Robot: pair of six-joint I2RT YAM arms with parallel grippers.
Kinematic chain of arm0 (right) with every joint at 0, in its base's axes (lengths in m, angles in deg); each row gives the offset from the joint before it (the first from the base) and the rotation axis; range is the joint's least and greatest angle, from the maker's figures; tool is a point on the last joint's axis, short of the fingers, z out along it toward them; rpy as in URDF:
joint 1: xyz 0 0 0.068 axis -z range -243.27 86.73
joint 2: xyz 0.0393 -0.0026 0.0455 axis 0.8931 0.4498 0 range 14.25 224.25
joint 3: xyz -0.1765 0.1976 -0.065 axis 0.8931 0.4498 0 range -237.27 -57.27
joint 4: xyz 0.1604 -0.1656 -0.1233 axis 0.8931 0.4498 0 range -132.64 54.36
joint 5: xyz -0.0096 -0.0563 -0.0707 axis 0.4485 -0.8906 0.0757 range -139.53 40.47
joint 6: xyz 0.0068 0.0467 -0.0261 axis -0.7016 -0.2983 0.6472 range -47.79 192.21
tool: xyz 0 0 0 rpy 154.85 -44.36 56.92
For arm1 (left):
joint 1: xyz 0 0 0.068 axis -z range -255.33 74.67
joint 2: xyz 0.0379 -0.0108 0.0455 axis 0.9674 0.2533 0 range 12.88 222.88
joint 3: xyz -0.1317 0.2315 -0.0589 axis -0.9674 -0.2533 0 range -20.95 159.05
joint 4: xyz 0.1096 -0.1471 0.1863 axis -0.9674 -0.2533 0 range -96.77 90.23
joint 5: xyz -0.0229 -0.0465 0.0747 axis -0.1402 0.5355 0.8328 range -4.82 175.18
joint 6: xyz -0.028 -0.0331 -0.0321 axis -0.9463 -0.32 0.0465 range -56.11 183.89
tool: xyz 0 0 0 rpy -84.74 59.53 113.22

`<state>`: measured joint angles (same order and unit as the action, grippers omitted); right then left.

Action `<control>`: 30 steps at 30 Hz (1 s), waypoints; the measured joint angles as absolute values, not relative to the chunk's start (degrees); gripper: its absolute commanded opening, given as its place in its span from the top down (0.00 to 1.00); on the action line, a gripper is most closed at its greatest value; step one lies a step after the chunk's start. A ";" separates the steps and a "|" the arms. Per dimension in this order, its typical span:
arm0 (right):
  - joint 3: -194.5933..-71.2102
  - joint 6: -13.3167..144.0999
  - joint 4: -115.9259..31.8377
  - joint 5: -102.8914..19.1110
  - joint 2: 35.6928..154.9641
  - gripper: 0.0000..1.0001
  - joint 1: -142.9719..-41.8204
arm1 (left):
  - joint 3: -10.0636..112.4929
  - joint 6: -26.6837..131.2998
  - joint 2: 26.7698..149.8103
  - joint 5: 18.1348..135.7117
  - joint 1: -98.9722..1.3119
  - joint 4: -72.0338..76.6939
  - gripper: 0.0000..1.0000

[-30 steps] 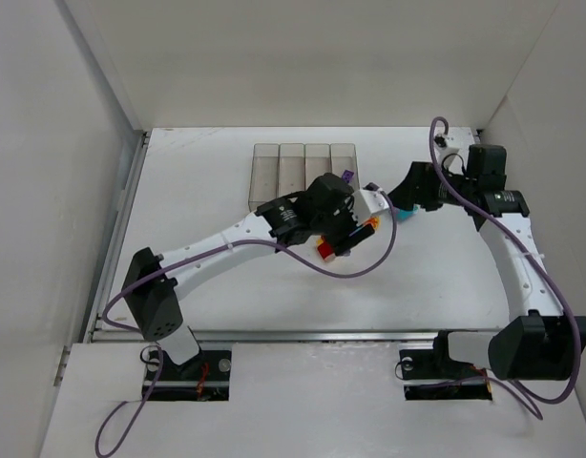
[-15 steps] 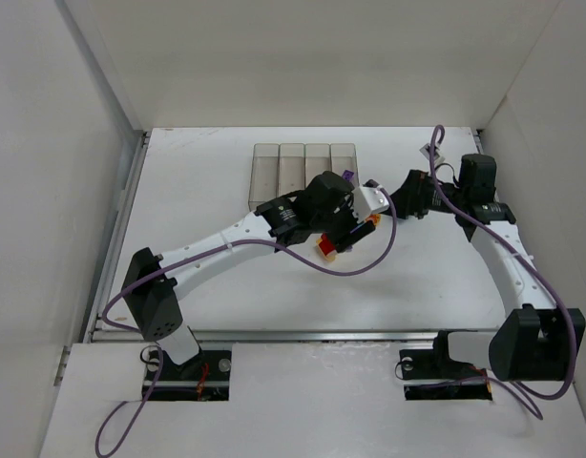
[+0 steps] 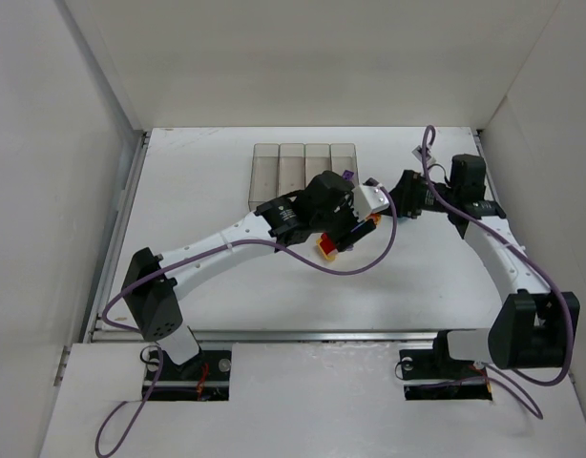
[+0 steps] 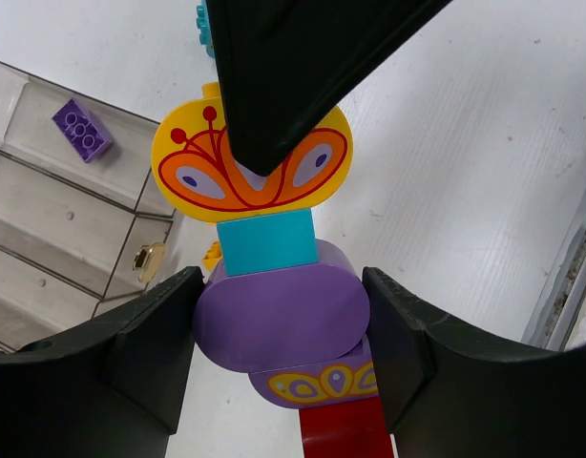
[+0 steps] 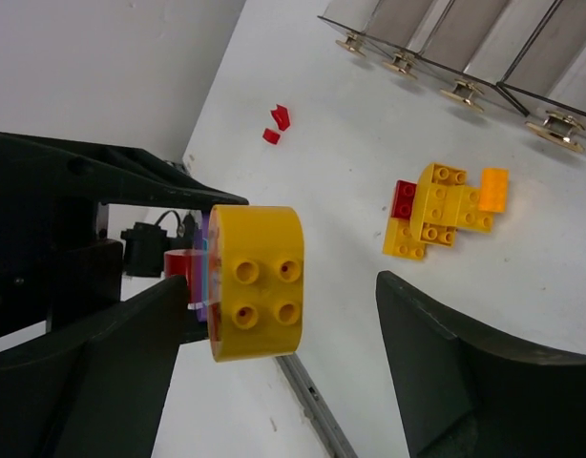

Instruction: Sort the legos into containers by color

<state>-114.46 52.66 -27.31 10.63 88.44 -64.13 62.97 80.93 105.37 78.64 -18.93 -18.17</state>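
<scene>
While four containers (image 3: 279,172) hold one brick (image 4: 82,130), the left gripper (image 4: 281,320) clamps one stack (image 4: 269,244).

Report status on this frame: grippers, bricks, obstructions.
Left gripper shut on brick stack. Right gripper open around stack's yellow top brick. One purple brick in bins. No obstruction visible.

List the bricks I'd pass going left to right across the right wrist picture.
yellow-topped round stack of plastic bricks, red studded plastic brick, clump of yellow plastic bricks, small orange plastic brick
</scene>
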 measured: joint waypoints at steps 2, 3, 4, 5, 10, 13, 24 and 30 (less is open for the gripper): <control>-114.41 52.39 -27.35 10.67 89.25 0.33 -64.13 | 62.97 80.93 105.37 78.64 -18.93 -18.08 1.00; -114.41 52.33 -27.37 10.67 89.49 0.37 -64.13 | 62.97 80.93 105.37 78.66 -18.93 -18.06 1.00; -114.39 52.07 -27.44 10.87 89.62 0.40 -64.13 | 62.97 80.93 105.37 78.75 -18.93 -18.06 1.00; -114.39 51.93 -27.55 11.05 89.64 0.44 -64.13 | 62.97 80.82 105.37 78.79 -18.95 -18.06 1.00; -114.39 51.26 -28.33 12.14 89.67 0.76 -64.44 | 62.97 80.49 105.39 79.08 -18.93 -18.21 1.00; -114.41 50.99 -28.57 12.38 89.67 0.94 -64.42 | 62.97 80.34 105.39 79.45 -18.93 -18.23 1.00; -114.41 51.23 -28.57 11.18 89.64 1.00 -64.48 | 60.43 77.82 105.24 79.77 -19.21 -16.05 1.00; -114.41 50.91 -27.66 10.26 89.64 1.00 -64.02 | 57.41 77.19 104.58 79.53 -19.52 -12.11 1.00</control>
<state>-114.41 50.91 -27.66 10.26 89.64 -64.02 57.41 77.19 104.58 79.53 -19.52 -12.11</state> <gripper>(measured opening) 0.418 0.603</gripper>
